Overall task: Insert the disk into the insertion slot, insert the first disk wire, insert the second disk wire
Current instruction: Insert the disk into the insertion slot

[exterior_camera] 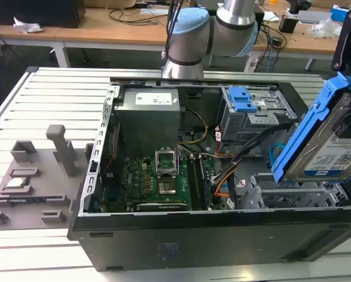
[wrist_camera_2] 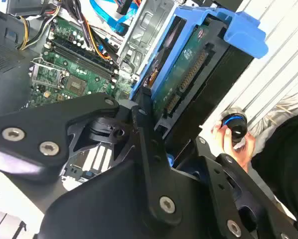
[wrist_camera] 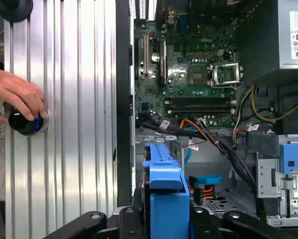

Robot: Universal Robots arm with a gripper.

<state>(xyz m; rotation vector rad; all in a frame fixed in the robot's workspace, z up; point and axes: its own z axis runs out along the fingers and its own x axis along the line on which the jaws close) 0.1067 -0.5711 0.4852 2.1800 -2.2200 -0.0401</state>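
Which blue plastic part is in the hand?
The carrier frame on the disk, held tilted over the insertion slot; the blue latch sits on the grey bay.

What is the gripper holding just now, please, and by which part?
The silver hard drive in its bright blue plastic carrier frame; the gripper clamps its raised end.

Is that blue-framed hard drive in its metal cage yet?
Out: the disk, held in the gripper, hangs tilted above the insertion slot.
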